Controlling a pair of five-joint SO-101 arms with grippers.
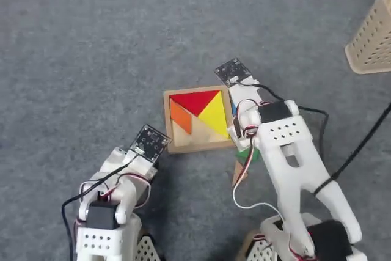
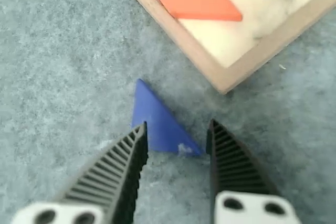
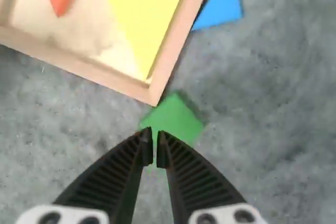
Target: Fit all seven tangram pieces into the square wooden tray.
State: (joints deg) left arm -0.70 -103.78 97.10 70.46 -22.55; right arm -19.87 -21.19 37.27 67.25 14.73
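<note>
The square wooden tray (image 1: 167,120) lies on a grey felt-like table cover (image 1: 73,71) between the two arms. It holds three pieces: a red triangle (image 1: 195,101) along the far side, a yellow triangle (image 1: 215,115) against the right side, and an orange parallelogram (image 1: 179,116) by the left side. Bare wood shows in the near part. The left gripper (image 2: 177,126) hangs just outside the tray's near left corner with its jaws partly open. They straddle a dark blue triangle (image 2: 156,121) that lies flat on the cover, and they hold nothing. The right gripper (image 3: 154,139) sits off the tray's near right corner. Its jaws are drawn almost together with only a thin slit between them, their tips over the near corner of a green square (image 3: 174,118); nothing is seen clamped between them. A light blue piece (image 3: 221,4) lies against the outside of the tray's right rim. A brown piece (image 1: 239,173) rests near the green square, by the right arm. A pale perforated basket (image 1: 372,32) stands at the far right.
</note>
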